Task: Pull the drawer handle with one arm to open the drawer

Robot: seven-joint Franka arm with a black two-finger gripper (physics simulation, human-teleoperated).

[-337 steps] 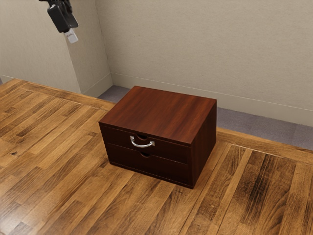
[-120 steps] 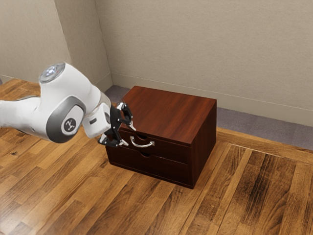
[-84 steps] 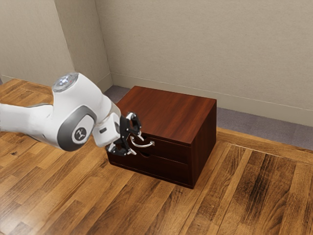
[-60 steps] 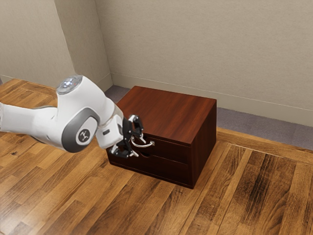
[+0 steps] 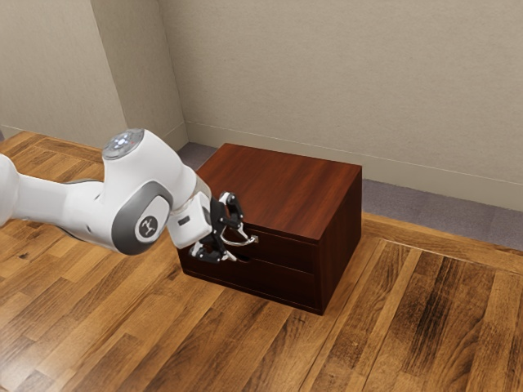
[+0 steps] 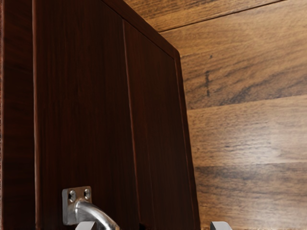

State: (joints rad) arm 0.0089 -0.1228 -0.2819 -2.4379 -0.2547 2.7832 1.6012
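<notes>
Plank-wood table [image 5: 392, 327], beige walls [image 5: 327, 65] behind. The dark cabinet [image 5: 278, 184] sits mid-table, its top drawer [image 5: 286, 249] flush, silver handle [image 5: 243, 239] on front. The gripper [image 5: 228, 229] is spread wide astride that handle. Wrist view: the handle's screw plate [image 6: 76, 197] sits on the drawer front, planks beside.

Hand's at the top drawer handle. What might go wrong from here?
1. The gripper stands open around the handle; pulling before closing would likely slip off.
2. In the wrist view the handle's mount plate lies close by the hand, so the grasp may be off-centre and twist.
3. The cabinet looks unfastened on the table; it may slide rather than open.
</notes>
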